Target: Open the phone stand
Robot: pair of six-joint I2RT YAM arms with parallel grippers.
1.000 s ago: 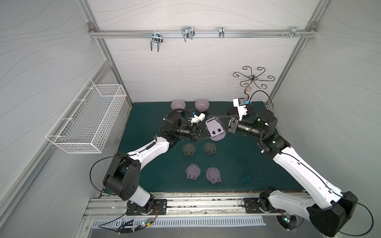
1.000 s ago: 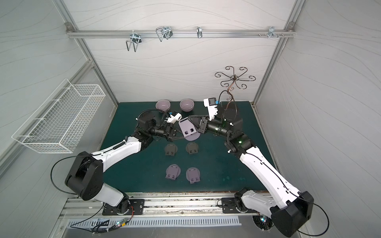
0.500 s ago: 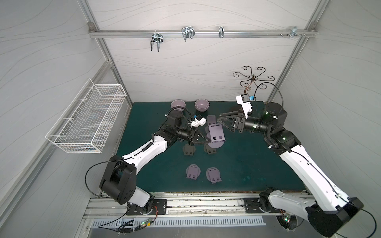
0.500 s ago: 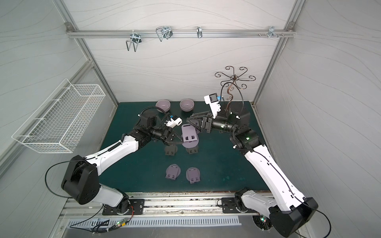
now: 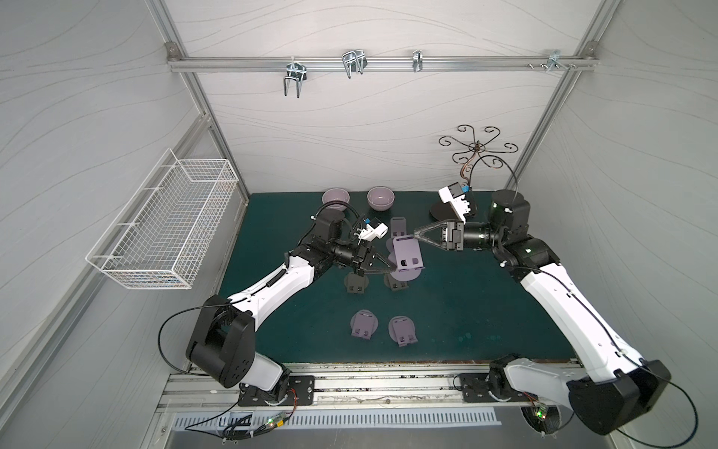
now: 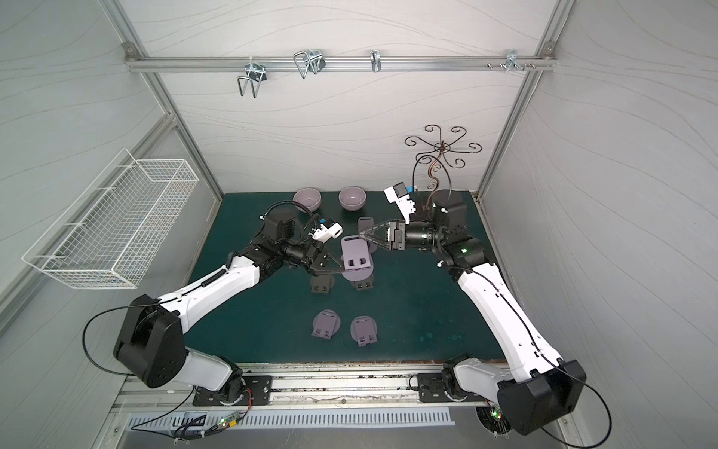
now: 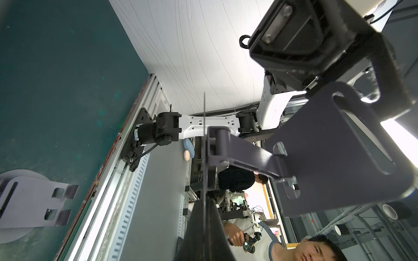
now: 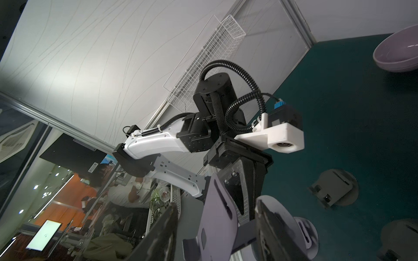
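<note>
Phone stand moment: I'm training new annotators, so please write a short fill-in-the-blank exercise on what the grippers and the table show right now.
1. The left gripper is ___ on the raised phone stand.
2. The right gripper, apart from that stand, is ___.
3. At the back of the mat stand ___ lilac bowls.

Missing words: shut; open; two.

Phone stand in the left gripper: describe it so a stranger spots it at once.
Find the middle of the green mat, over two dark stands. The lilac phone stand hangs there, its disc pinched by the left gripper. It alone is off the mat, its plate swung open.
</note>
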